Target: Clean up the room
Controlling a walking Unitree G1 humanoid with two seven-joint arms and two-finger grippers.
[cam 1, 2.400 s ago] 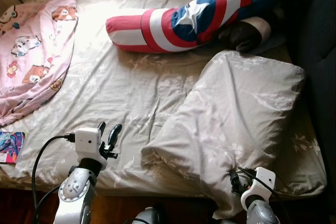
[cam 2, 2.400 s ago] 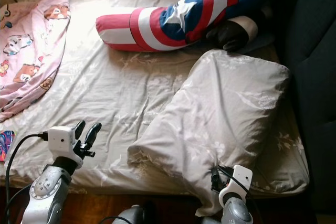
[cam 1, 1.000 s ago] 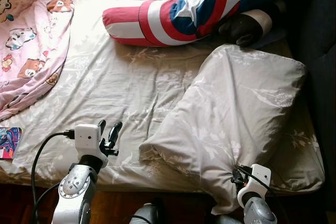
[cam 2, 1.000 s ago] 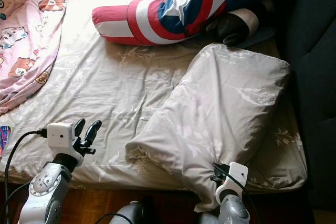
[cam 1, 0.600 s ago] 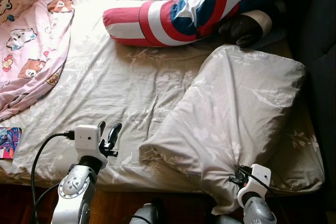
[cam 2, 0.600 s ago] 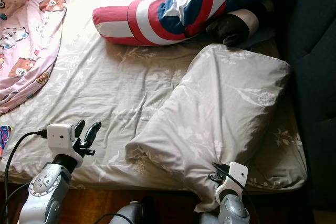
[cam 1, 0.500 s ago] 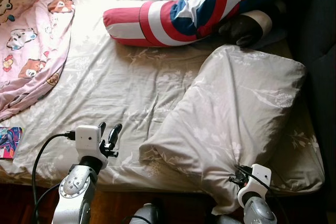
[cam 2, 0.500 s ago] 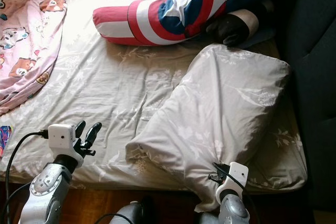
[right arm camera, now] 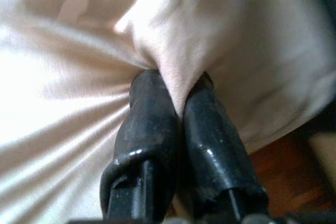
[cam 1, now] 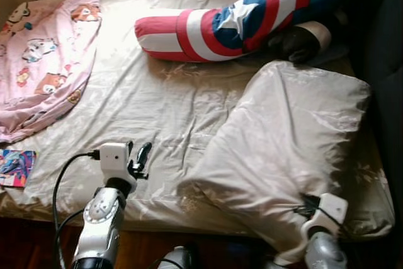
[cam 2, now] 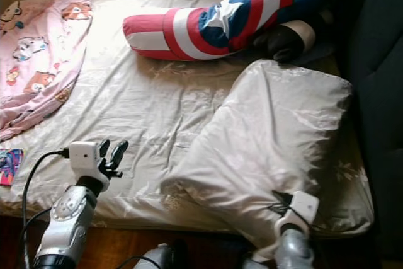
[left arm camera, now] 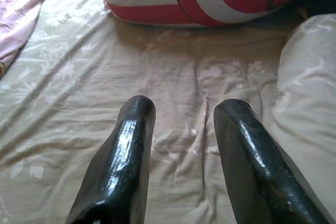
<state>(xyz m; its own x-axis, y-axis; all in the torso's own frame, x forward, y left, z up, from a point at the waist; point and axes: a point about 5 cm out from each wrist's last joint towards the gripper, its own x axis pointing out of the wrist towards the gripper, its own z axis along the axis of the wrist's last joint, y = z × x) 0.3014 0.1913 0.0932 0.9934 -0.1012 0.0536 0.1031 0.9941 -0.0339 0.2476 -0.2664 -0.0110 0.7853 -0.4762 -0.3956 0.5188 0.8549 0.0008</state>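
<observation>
A large beige pillow (cam 1: 283, 143) lies askew on the right of the bed (cam 1: 157, 105). My right gripper (right arm camera: 178, 98) is shut on a pinch of its cover at the near corner, by the bed's front edge. My left gripper (cam 1: 137, 154) hovers open and empty over the sheet near the front left of the bed, its fingers (left arm camera: 131, 145) pointing toward the striped bolster. A red, white and blue star bolster (cam 1: 239, 17) lies across the far side. A pink cartoon blanket (cam 1: 44, 55) is bunched at the far left.
A colourful book (cam 1: 14, 167) rests on the bed's front left corner. A dark brown plush item (cam 1: 296, 42) sits behind the pillow. A dark upholstered surface (cam 1: 384, 61) runs along the right side. Wooden floor (cam 2: 157, 237) shows below the front edge.
The view has shifted, so everything sits a little lower and to the right. The pillow's near corner looks pulled tighter in my right gripper. The left gripper stays open.
</observation>
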